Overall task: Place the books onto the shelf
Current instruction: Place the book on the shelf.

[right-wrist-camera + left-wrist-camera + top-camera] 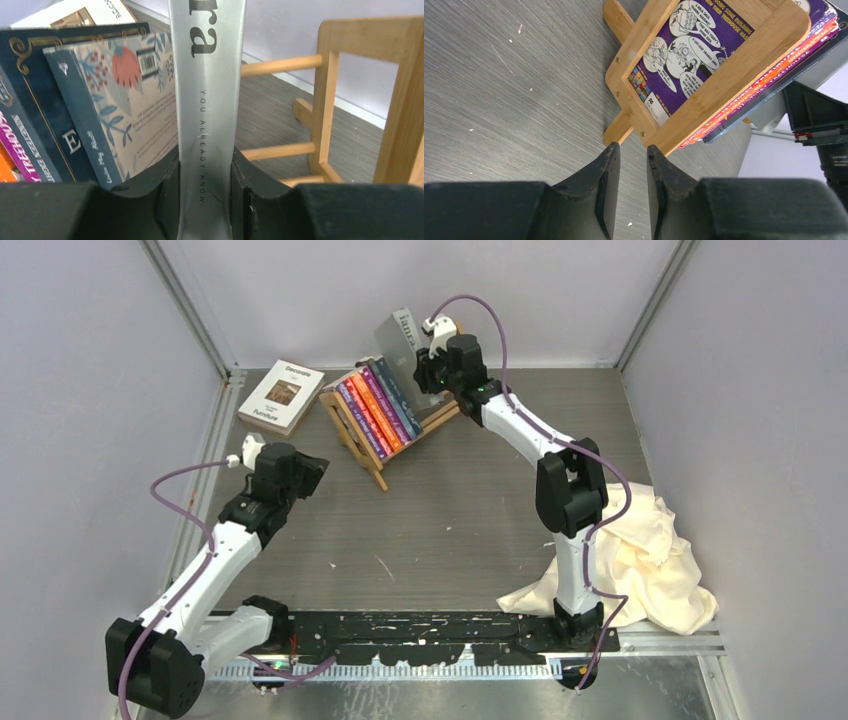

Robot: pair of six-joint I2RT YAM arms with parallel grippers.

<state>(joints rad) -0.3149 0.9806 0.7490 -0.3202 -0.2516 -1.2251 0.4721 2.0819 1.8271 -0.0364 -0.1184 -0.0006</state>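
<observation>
The light-wood shelf (372,455) stands at the back centre with several books (378,408) leaning in it: purple, orange, dark blue and floral. My right gripper (424,358) is shut on a large grey book (398,332), held upright above the shelf's right end. In the right wrist view the grey book's spine (207,90) runs between my fingers, beside the floral book (135,100), and the shelf's far end frame (400,100) is to the right. My left gripper (633,147) hovers open and empty just before the shelf's left end frame (744,65), which shows a purple cover (684,55).
A white book (281,397) lies flat on the table left of the shelf. A cream cloth (655,565) is heaped at the right near my right arm's base. Walls close in at the back and on both sides.
</observation>
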